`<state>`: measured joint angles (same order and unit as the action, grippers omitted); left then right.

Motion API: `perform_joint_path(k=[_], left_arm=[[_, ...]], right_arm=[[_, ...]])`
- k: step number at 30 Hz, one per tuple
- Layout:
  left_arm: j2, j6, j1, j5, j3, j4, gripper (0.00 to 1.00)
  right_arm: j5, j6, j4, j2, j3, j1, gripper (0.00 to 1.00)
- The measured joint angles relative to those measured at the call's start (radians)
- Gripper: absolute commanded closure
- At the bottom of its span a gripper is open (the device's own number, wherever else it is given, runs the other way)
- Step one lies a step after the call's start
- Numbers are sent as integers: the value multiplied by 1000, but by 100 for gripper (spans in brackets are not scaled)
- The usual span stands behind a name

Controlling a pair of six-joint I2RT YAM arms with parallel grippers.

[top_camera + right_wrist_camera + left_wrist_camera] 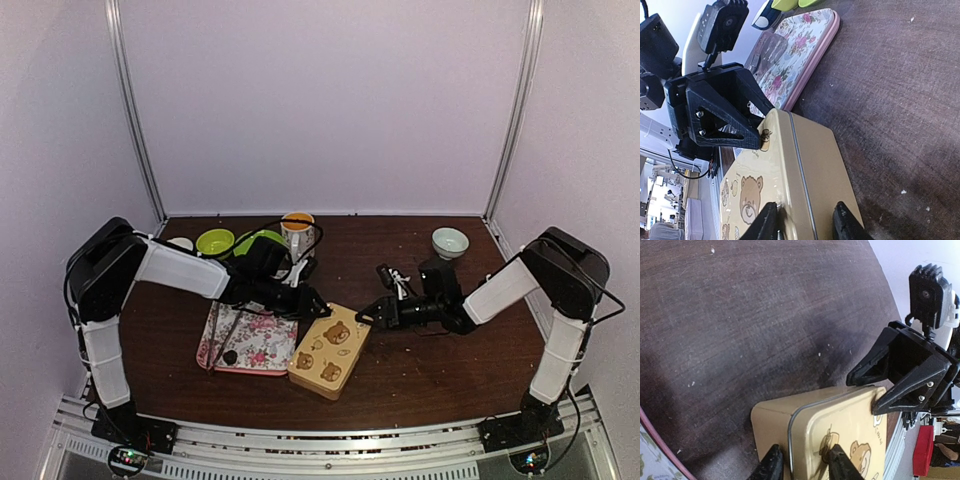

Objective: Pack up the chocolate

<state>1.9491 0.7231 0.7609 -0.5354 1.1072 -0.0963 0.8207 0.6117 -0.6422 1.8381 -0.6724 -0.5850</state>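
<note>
A: Chocolate (229, 356)?
B: On the floral tray (265, 335), 9 o'clock of the tin (330, 360). Not packed; lid looks shut.
A: Grippers?
B: Left gripper (805, 467) and right gripper (805, 225) each straddle a tin edge, jaws narrow. Can't tell if they're clamped.

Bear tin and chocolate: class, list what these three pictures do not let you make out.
Inside of the tin: lid on in every view, so contents hidden.
Chocolate: only in the top view, a tiny dark speck on the floral tray; shape too small to tell.
Left tool: left wrist view's bottom edge shows only its fingertips; grip on the tin unclear.
Right tool: same in the right wrist view.
</note>
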Motion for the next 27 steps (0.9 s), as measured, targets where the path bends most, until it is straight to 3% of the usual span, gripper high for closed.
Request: perform_joint_path(k=[9,27], left_arm=[[20,0,14,16,19,0,68],[49,10,9,17,45,-26,75]], right_arm=[[-27,71,-101,2,59,-2,73],[-76,48,-71,-23,71,-19,73]])
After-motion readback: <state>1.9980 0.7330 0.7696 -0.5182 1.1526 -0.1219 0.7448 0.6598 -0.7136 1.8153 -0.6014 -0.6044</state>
